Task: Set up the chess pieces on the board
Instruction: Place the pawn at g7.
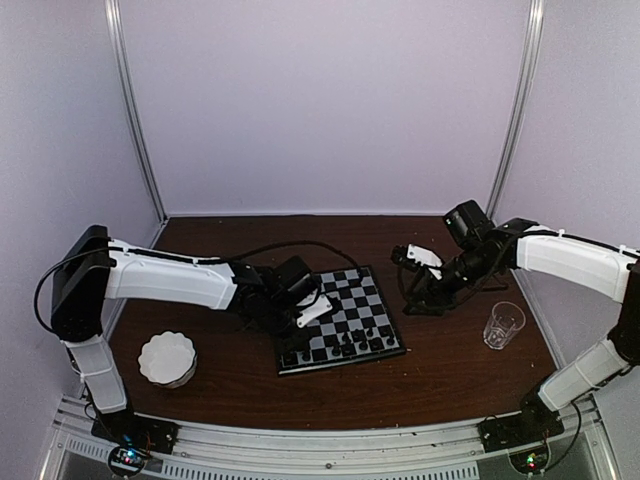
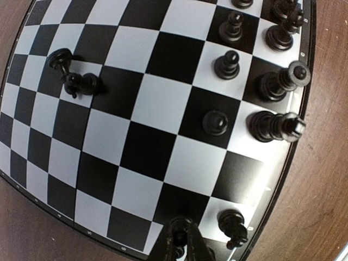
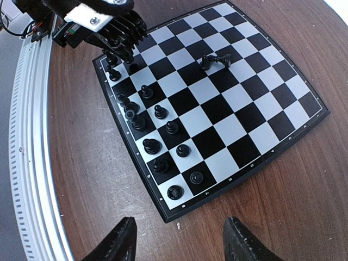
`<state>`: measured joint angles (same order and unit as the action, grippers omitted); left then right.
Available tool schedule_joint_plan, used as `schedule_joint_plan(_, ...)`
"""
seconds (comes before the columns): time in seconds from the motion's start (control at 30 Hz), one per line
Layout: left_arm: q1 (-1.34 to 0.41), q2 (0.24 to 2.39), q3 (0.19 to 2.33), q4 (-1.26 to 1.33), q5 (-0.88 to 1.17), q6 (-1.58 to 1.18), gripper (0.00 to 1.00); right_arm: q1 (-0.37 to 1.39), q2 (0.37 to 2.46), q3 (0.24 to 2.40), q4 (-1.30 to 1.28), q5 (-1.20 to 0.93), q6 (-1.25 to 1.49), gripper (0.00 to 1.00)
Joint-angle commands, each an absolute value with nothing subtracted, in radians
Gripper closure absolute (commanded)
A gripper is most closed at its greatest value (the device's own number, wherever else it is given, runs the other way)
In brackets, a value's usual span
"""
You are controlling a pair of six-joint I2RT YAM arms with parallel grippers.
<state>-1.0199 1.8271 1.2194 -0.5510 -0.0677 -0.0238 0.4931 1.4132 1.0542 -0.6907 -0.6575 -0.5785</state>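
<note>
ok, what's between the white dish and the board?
Nothing. Top view shows only bare brown tabletop between the white dish and the board.

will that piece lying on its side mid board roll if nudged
Likely rolls: the fallen piece lies on its round side on the smooth board. Probably light, being tiny. May knock the upright piece beside it.

Lab test booth; plain lilac walls (image 1: 330, 100); aluminium frame rail (image 1: 330, 442)
</note>
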Motion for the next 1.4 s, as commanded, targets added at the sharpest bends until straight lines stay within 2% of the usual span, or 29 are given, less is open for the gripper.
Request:
schedule_joint_plan(0.0,-1.015,1.838,1.250,-0.553,-0.081,-0.023,0.90,0.490,1.426,1.062,-0.683,-0.661,-0.591,0.44)
schedule_joint_plan(0.8,-1.016,1.872,1.278,-0.582,-0.070,-0.041,0.83,0.491,1.434,1.068,-0.691,-0.665,-0.589,0.44)
schedule_joint_plan(1.1,-1.012,1.744,1.316,-0.641,-0.095,-0.024,0.67,0.491,1.453,1.149,-0.751,-0.684,-0.585,0.44)
schedule_joint_plan(1.23,-0.998,1.684,1.372,-0.659,-0.078,-0.010,0.60,0.491,1.535,1.267,-0.808,-0.683,-0.600,0.44)
schedule_joint_plan(1.37,-0.910,1.672,1.445,-0.651,0.008,-0.077,0.56,0.509,1.634,1.375,-0.836,-0.660,-0.592,0.46)
